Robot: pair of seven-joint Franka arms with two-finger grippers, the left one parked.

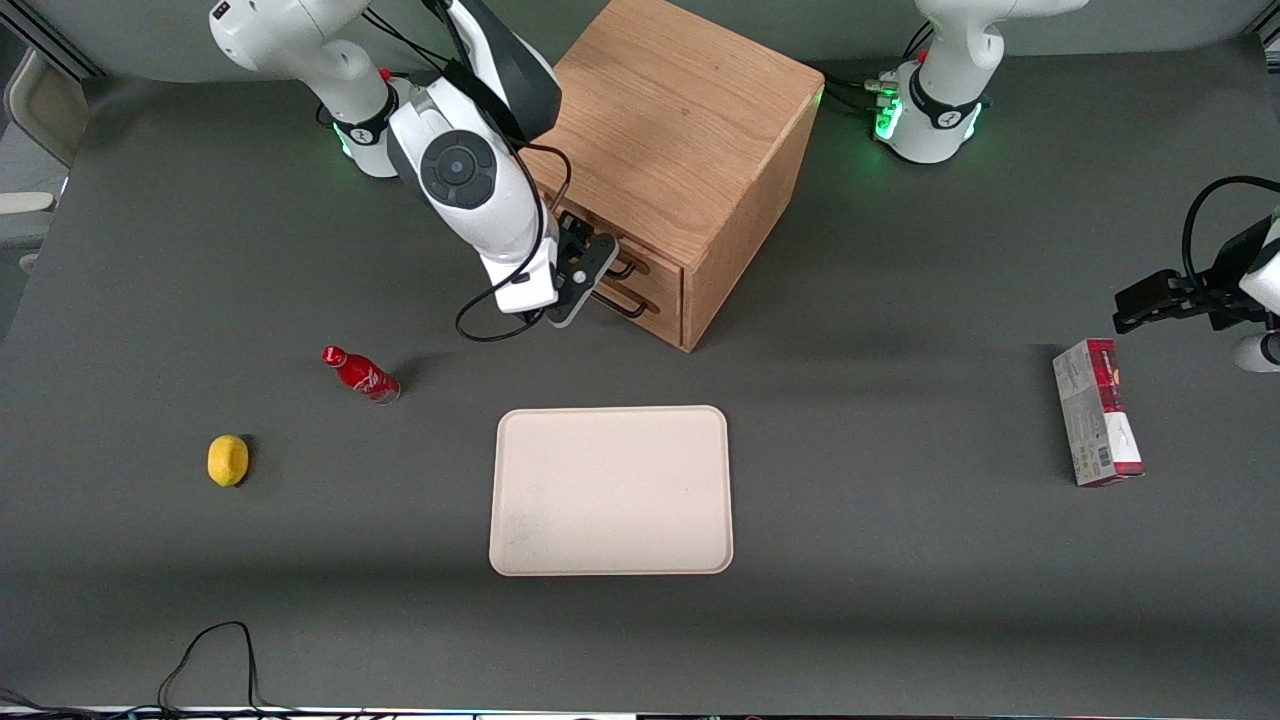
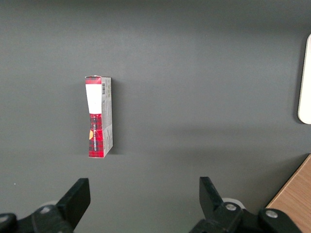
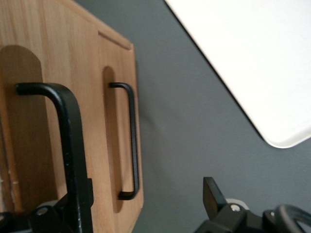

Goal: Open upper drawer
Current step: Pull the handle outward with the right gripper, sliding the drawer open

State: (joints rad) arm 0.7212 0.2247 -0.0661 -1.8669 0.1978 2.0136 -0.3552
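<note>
The wooden cabinet (image 1: 680,140) stands on the table far from the front camera. Its two drawer fronts face the working arm's end and look shut. My right gripper (image 1: 583,278) is open, right in front of the drawers. In the right wrist view the upper drawer (image 3: 24,121) has its black bar handle (image 3: 70,141) close up, running along one finger (image 3: 53,213) of the gripper (image 3: 146,206). The other finger (image 3: 214,194) stands well apart over the table. The lower drawer's handle (image 3: 132,141) lies between the two fingers, farther off. I cannot tell whether a finger touches the upper handle.
A cream tray (image 1: 610,490) lies nearer the front camera than the cabinet. A red bottle (image 1: 362,373) and a lemon (image 1: 228,460) lie toward the working arm's end. A red and white box (image 1: 1097,412) lies toward the parked arm's end.
</note>
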